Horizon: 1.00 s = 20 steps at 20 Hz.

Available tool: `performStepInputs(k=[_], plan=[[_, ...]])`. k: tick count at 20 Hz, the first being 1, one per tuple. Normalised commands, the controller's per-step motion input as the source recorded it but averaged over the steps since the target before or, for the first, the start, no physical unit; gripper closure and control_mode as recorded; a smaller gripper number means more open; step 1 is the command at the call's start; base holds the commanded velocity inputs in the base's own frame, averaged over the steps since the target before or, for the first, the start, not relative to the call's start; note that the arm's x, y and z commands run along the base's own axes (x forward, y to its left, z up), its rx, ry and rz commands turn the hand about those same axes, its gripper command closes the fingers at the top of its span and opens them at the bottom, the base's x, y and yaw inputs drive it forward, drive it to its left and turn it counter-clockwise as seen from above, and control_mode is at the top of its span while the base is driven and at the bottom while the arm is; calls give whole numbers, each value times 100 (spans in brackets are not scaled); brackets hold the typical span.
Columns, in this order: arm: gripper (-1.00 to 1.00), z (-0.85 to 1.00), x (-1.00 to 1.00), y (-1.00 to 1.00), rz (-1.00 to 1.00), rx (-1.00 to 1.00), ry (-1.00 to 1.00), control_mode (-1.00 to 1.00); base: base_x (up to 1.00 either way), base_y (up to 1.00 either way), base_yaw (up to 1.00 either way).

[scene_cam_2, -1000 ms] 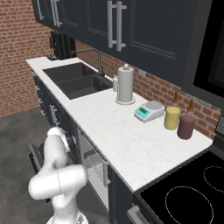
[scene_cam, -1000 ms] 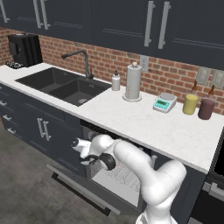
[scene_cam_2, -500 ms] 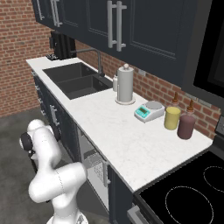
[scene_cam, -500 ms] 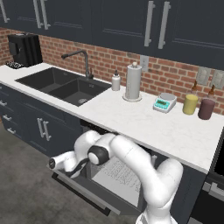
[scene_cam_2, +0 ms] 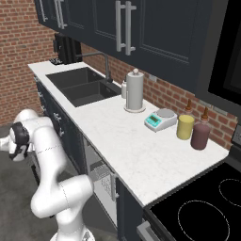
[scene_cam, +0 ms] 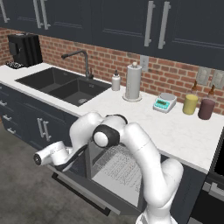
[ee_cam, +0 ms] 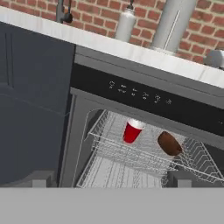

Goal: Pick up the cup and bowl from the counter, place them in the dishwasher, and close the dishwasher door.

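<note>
Looking into the open dishwasher (ee_cam: 131, 144) from the hand camera, the red cup (ee_cam: 132, 130) sits upright on the white wire rack (ee_cam: 127, 157) near the middle of the frame, and the brown bowl (ee_cam: 169, 144) lies just right of it. Up top runs the counter (ee_cam: 144, 54). The tool's fingers are spread wide apart, holding nothing.
</note>
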Motion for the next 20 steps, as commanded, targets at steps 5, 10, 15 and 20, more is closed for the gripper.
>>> performStepInputs(k=[5,10,15,20], plan=[[-100,20,-100,0,-5,21,-56,-100,0,0,0],[-100,0,-100,0,-7,24,-56,-100,0,0,0],[-100,0,-100,0,-12,30,-51,-100,0,0,0],[-100,0,-100,-8,-13,35,-49,-100,0,0,0]])
